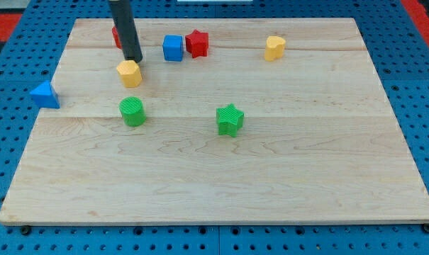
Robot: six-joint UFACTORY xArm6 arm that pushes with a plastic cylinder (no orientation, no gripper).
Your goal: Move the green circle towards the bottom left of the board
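The green circle (132, 111) sits on the wooden board (214, 177) in the left half, a bit above mid-height. My tip (134, 59) is at the view's top left, touching the top edge of a yellow hexagon block (130, 73). The tip is above the green circle, with the yellow hexagon between them. A green star (230, 119) lies to the right of the circle.
A blue triangle (45, 94) sits at the board's left edge. A blue cube (173, 47) and a red star (197, 43) stand together at the top. A red block (116, 37) is partly hidden behind the rod. A yellow block (274, 47) is at the top right.
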